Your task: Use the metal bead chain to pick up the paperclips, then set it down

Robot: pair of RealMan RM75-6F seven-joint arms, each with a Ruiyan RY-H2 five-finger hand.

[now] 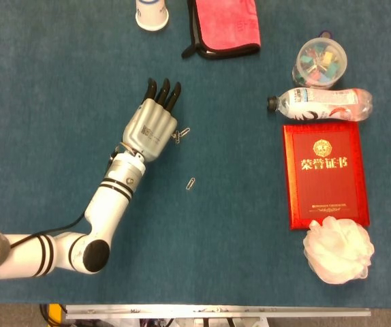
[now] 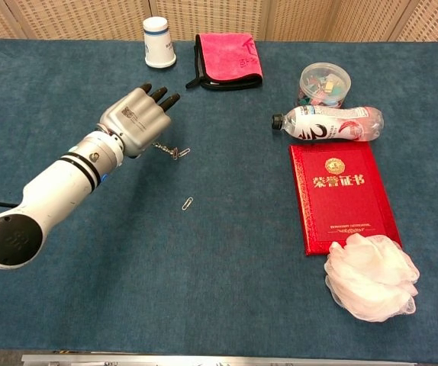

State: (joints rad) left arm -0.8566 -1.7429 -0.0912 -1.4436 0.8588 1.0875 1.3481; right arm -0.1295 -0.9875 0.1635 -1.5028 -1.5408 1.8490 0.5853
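My left hand (image 1: 153, 126) (image 2: 136, 122) hovers over the blue table, palm down, fingers pointing away from me. It holds a short metal bead chain (image 1: 176, 137) (image 2: 169, 149) that dangles from under its right side. The chain's end hangs right at one paperclip (image 1: 184, 131) (image 2: 183, 152); I cannot tell whether they touch. A second paperclip (image 1: 191, 183) (image 2: 188, 203) lies on the cloth nearer to me, apart from the hand. My right hand shows in neither view.
A white cup (image 1: 152, 13) and a pink cloth (image 1: 224, 26) lie at the far edge. At the right are a clear tub of coloured clips (image 1: 320, 63), a bottle lying on its side (image 1: 321, 104), a red booklet (image 1: 325, 174) and a white bath puff (image 1: 338, 250).
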